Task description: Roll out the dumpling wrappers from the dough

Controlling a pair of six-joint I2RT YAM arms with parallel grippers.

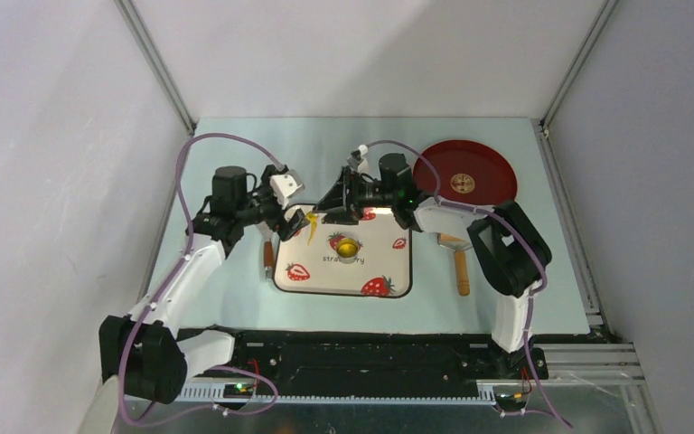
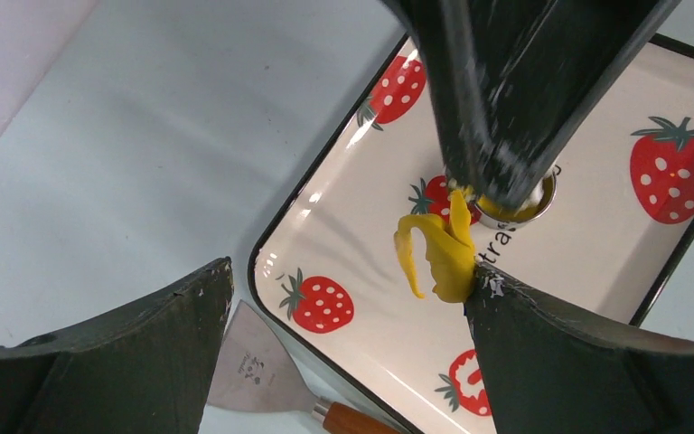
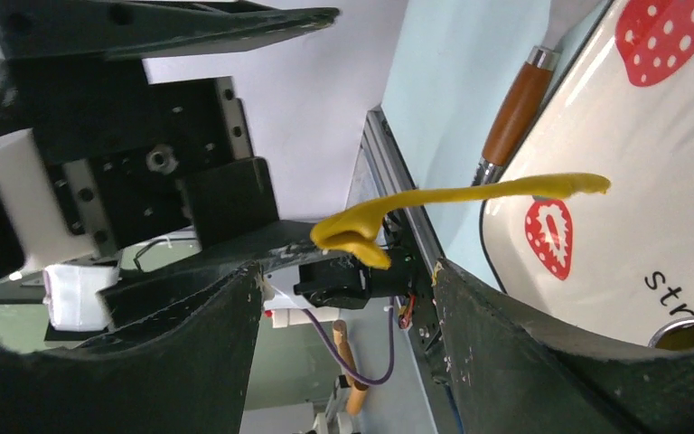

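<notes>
A stretched strip of yellow dough [image 2: 447, 258] clings to the tip of one finger of my left gripper [image 2: 351, 280], whose jaws stand wide open over the left end of the strawberry-print tray [image 1: 389, 269]. From the right wrist the dough [image 3: 452, 194] hangs in the air beyond my right gripper [image 3: 348, 269], open with nothing between its fingers. In the top view both grippers, left [image 1: 296, 221] and right [image 1: 325, 215], meet at the tray's far left corner. A metal ring cutter [image 1: 348, 247] filled with yellow dough sits mid-tray. One tan-brown emblem is printed on the red plate [image 1: 497, 167].
A wooden-handled scraper [image 2: 262, 371] lies on the table just left of the tray. A second scraper [image 1: 459, 262] lies to the tray's right, below the red plate. The right arm's finger [image 2: 506, 90] hides part of the ring cutter [image 2: 542, 194] in the left wrist view.
</notes>
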